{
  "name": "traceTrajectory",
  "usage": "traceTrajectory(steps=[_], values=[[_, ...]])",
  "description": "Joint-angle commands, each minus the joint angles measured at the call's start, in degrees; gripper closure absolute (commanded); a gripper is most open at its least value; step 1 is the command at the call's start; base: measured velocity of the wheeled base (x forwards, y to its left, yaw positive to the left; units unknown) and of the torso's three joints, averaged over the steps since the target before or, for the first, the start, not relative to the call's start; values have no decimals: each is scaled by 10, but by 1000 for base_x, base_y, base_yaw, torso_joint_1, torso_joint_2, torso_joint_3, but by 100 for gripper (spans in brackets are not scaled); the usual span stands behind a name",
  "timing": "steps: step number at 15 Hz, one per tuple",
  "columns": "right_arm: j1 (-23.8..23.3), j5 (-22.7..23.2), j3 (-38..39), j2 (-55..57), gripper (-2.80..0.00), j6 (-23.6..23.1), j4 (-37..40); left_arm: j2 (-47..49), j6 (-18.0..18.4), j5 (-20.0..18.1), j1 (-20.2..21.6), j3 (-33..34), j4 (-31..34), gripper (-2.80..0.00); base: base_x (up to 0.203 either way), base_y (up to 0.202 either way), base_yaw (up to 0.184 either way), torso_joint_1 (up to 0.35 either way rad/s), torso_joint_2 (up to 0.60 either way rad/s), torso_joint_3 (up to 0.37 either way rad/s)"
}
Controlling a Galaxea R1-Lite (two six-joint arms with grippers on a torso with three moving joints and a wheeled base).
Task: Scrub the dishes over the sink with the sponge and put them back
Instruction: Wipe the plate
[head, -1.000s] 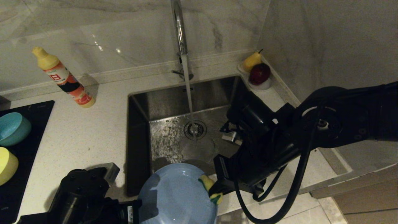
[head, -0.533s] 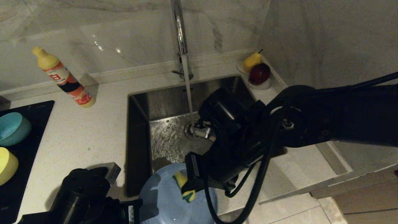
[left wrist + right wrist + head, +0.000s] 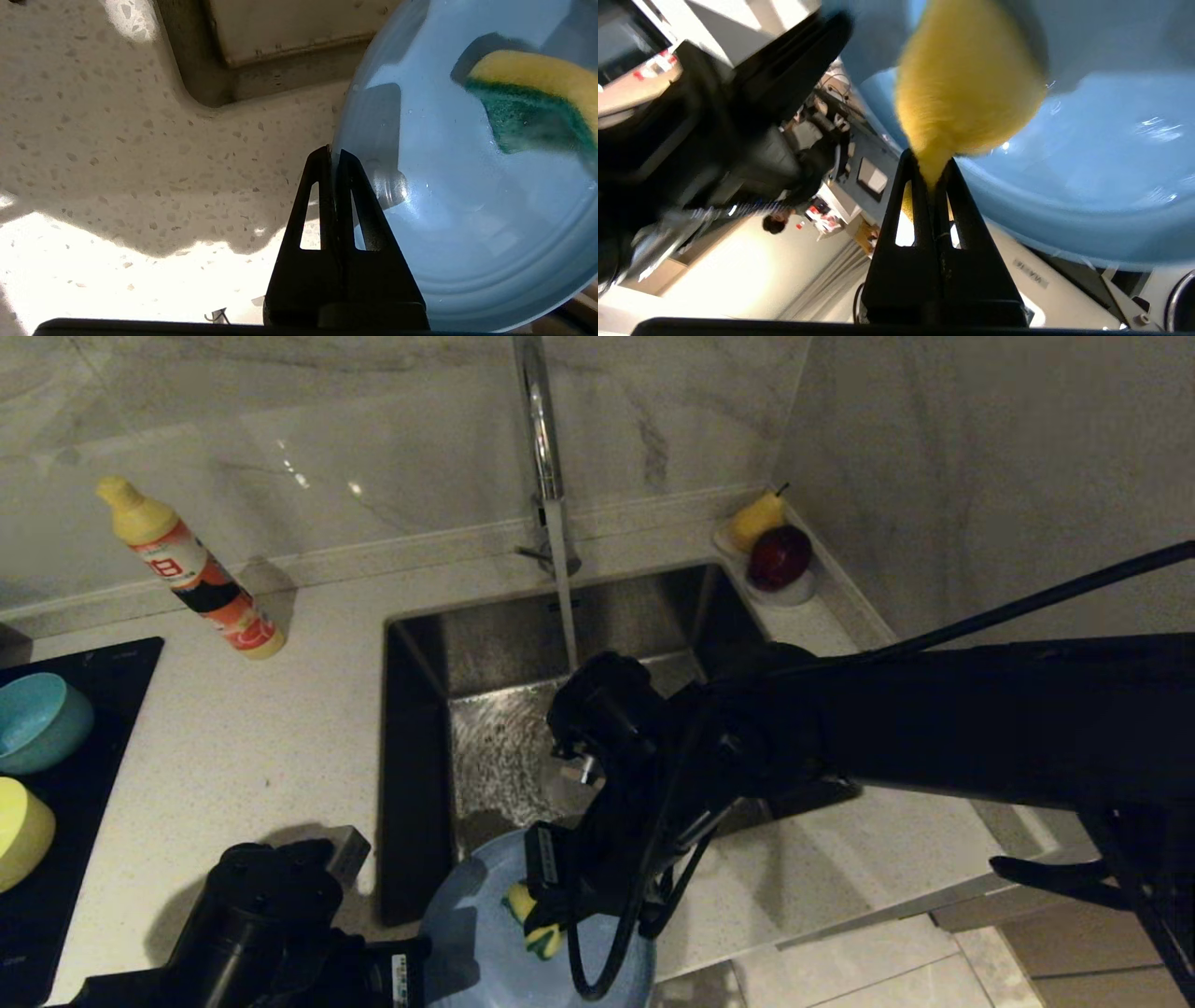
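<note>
Steel sink (image 3: 485, 644) fills my head view, water running from the tap (image 3: 540, 448) into it. At its near edge I see the pale blue plate (image 3: 485, 943), my left gripper (image 3: 332, 156) clamped on the rim. My right gripper (image 3: 930, 175) pinches the sponge (image 3: 534, 924) against the plate's face. Two bowls, teal (image 3: 37, 721) and yellow (image 3: 21, 831), sit far left on the cooktop (image 3: 103, 681).

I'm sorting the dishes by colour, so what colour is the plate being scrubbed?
Pale blue-grey plate, plain with no pattern; the left wrist view shows it best.
</note>
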Motion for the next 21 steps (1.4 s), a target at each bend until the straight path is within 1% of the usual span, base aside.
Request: traceTrajectory(steps=[1, 4, 7, 9, 11, 13, 15, 17, 21], values=[[-9, 11, -1, 22, 0, 3, 2, 4, -3, 1, -1, 2, -1, 0, 0, 0, 0, 0, 0, 0], [-26, 11, -1, 24, 0, 5, 2, 1, -3, 1, -1, 5, -1, 0, 0, 0, 0, 0, 0, 0], [-50, 11, -1, 13, 0, 28, -10, 1, -4, 1, -1, 10, -2, 0, 0, 0, 0, 0, 0, 0], [-67, 11, -1, 5, 0, 30, -16, 3, -3, 2, -7, 13, -17, 0, 0, 0, 0, 0, 0, 0], [-70, 10, -1, 4, 0, 33, -15, 0, -3, 3, -14, 16, -20, 0, 0, 0, 0, 0, 0, 0], [-71, 8, 0, -4, 0, 48, -10, 0, -2, 3, -14, 16, -20, 0, 0, 0, 0, 0, 0, 0], [-72, 6, 0, -9, 0, 51, 12, 4, -2, 4, -14, 14, -22, 0, 0, 0, 0, 0, 0, 0], [-77, 6, 0, -21, 0, 48, 55, 3, -2, 5, -14, 10, -22, 0, 0, 0, 0, 0, 0, 0], [-79, 8, 11, -55, 0, 47, 115, 2, -3, 23, -14, 13, -22, 0, 0, 0, 0, 0, 0, 0]])
